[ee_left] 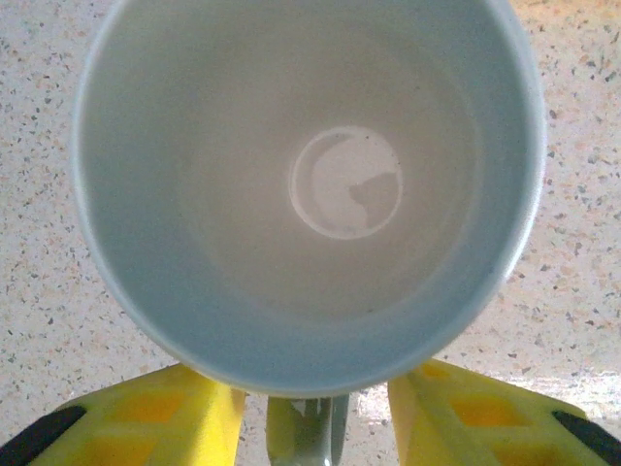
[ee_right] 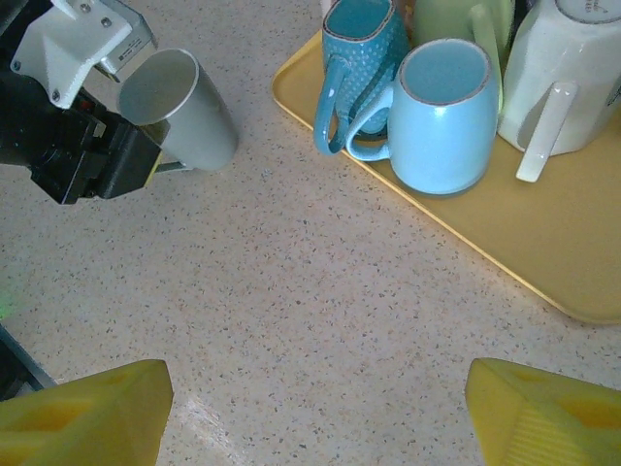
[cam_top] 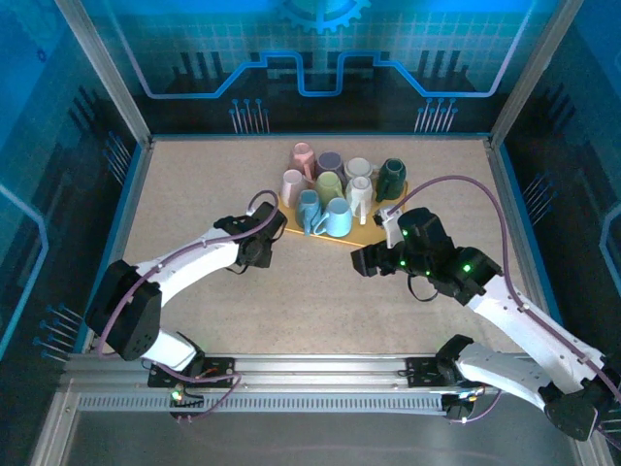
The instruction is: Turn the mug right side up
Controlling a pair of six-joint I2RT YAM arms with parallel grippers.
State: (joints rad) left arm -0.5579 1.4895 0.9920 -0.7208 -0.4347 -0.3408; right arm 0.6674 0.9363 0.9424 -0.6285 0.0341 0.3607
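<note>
Grey mug (ee_left: 310, 194) stands mouth-up on the counter (ee_right: 291, 291), just left of the tray (ee_right: 543, 252), w/ its handle (ee_left: 306, 437) between the left jaws. Those jaws are apart, gaps both sides of the handle, gripping nothing. Right jaws are wide open over the counter, empty.

Risk, we reckon: if the left arm backs off crooked, a finger hooks the handle & drags or tips the mug.

Count: 1 grey mug, 9 tray mugs (cam_top: 330, 186), 1 tray.

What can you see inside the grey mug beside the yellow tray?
Nothing: the grey mug is empty, its pale bottom disc bare. The table under it is hidden by the mug.
</note>
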